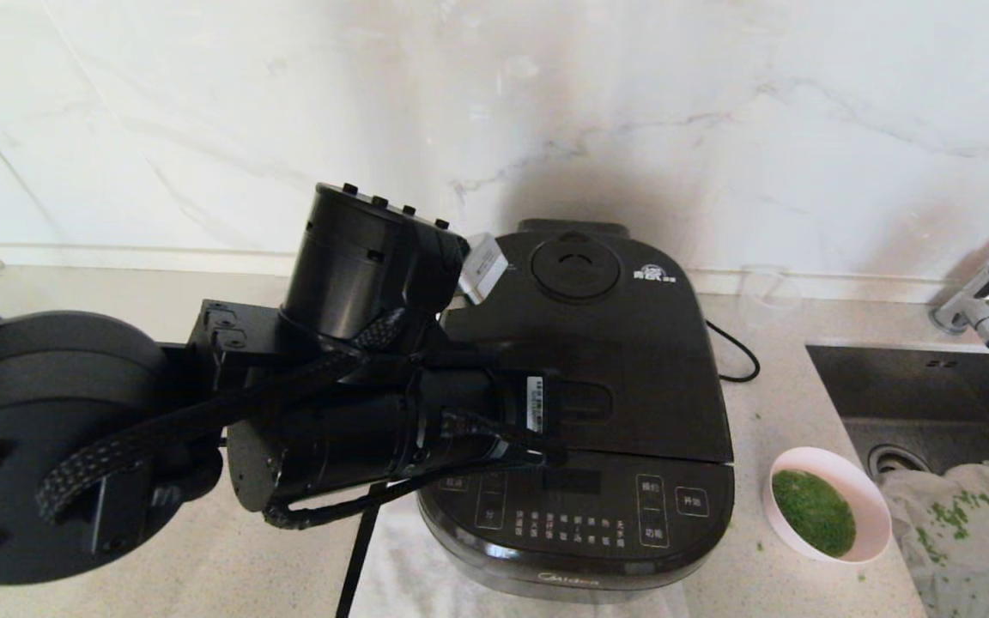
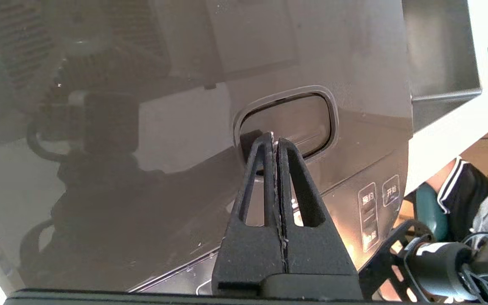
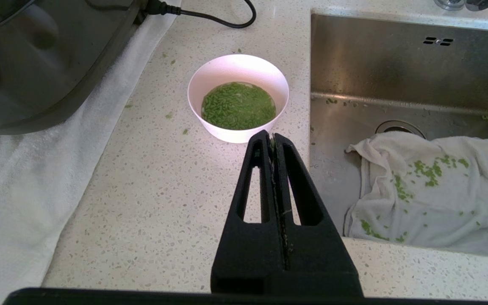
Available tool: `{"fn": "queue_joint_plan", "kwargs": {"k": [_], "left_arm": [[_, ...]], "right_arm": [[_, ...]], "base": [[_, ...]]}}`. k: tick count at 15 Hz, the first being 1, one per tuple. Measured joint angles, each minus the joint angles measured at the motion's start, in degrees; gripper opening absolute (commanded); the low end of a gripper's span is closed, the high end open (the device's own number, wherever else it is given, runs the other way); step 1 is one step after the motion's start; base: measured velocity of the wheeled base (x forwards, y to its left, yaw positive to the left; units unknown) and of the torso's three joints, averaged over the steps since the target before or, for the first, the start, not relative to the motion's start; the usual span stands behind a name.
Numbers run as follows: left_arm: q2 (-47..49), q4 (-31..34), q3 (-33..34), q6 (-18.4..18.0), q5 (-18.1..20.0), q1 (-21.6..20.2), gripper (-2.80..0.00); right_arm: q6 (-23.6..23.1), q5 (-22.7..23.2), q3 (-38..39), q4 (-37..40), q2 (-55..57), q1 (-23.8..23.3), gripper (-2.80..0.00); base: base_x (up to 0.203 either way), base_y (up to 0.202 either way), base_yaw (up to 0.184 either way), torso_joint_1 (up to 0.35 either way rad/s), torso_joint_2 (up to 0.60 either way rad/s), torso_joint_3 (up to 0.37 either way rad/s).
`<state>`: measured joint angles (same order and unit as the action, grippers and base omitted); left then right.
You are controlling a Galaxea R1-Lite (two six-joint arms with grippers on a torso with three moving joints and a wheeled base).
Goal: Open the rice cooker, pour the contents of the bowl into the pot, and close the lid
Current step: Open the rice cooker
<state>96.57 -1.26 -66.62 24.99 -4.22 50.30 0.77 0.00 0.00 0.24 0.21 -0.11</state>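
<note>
The black rice cooker (image 1: pixel 597 515) stands mid-counter with its lid (image 1: pixel 649 352) down, so the pot is hidden. My left arm (image 1: pixel 391 429) reaches across the lid. In the left wrist view the left gripper (image 2: pixel 273 137) is shut and empty, its tips at the edge of the lid's rectangular recess (image 2: pixel 299 118). The bowl (image 1: pixel 857 487) sits right of the cooker, holding chopped green contents (image 1: pixel 812 513). The right gripper (image 3: pixel 273 136) is shut and empty, hovering just short of the bowl (image 3: pixel 235 70) and its contents (image 3: pixel 239 106). It is out of the head view.
A steel sink (image 1: pixel 915 386) lies right of the bowl, with a white cloth (image 3: pixel 430 190) flecked green inside. A faucet (image 1: pixel 988 313) and a clear cup (image 1: pixel 767 292) stand at the back. A white towel (image 3: pixel 28 190) lies under the cooker, and its cord (image 3: pixel 227 23) runs behind.
</note>
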Motion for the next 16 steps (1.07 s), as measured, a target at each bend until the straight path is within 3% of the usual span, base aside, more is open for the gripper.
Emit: {"fn": "queue_joint_plan", "kwargs": {"k": [8, 11, 16], "left_arm": [[0.17, -0.05, -0.37, 0.23, -1.16, 0.05, -2.8], [-1.02, -5.55, -2.65, 0.76, -1.93, -0.08, -2.8], [-5.63, -6.43, -6.97, 0.81, -2.23, -1.52, -2.8]], "right_arm": [[0.0, 0.0, 0.0, 0.02, 0.0, 0.0, -2.8], [0.0, 0.0, 0.0, 0.02, 0.0, 0.0, -2.8], [0.0, 0.0, 0.0, 0.0, 0.0, -0.02, -2.8]], "base": [[0.0, 0.0, 0.0, 0.0, 0.0, 0.0], [0.0, 0.0, 0.0, 0.0, 0.0, 0.0], [0.0, 0.0, 0.0, 0.0, 0.0, 0.0]]}}
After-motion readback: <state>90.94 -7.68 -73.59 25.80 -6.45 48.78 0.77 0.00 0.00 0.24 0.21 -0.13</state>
